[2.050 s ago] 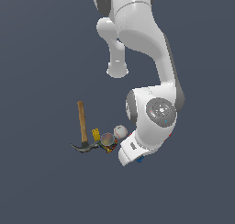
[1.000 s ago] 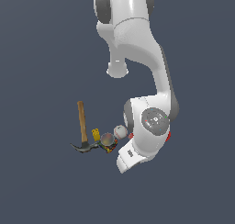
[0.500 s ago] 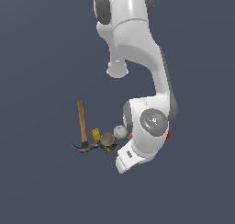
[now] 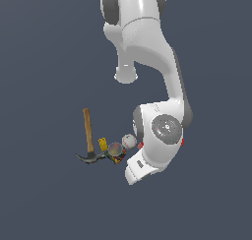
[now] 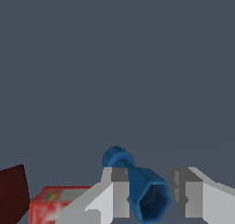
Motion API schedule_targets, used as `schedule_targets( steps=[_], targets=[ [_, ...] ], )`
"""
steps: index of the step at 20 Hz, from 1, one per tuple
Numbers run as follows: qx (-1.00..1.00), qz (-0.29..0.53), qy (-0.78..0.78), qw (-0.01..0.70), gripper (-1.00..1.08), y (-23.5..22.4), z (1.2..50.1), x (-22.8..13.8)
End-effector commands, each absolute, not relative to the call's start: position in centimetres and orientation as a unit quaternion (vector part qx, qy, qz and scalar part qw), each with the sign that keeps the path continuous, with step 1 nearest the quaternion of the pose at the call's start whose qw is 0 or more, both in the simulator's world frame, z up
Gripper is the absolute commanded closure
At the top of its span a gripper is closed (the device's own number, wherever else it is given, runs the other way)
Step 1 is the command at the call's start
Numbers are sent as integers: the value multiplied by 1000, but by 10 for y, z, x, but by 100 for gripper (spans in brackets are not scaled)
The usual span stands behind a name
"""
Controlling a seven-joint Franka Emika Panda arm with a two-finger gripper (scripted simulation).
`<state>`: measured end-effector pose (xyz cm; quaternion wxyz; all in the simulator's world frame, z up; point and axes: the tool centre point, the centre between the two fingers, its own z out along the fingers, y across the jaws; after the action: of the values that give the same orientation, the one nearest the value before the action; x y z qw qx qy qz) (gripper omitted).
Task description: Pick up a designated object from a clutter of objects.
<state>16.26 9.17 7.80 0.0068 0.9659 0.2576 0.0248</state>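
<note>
The tool [image 5: 149,195] is closed on the small bright-blue chunky piece [image 5: 146,191], probably to lift it away from the red box [image 5: 53,202].

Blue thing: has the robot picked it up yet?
Yes, just. Done: the arm is down by the pile, and its claw sits around the blue thing. In hand: the claw is closed on it, and the lift has just begun. Left: keep hold and lift it on away from the red box.

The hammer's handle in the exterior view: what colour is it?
Brown, like wood; the hammer shows best in the exterior view.
</note>
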Motion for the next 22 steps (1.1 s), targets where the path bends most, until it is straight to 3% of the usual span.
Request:
schedule_targets(
  steps=[1, 9, 22],
  targets=[
    [966, 25, 258, 7, 108, 95, 86, 161],
    [965, 21, 260, 6, 108, 119, 139, 148],
    [965, 12, 264, 4, 108, 178, 274, 119]
  ],
)
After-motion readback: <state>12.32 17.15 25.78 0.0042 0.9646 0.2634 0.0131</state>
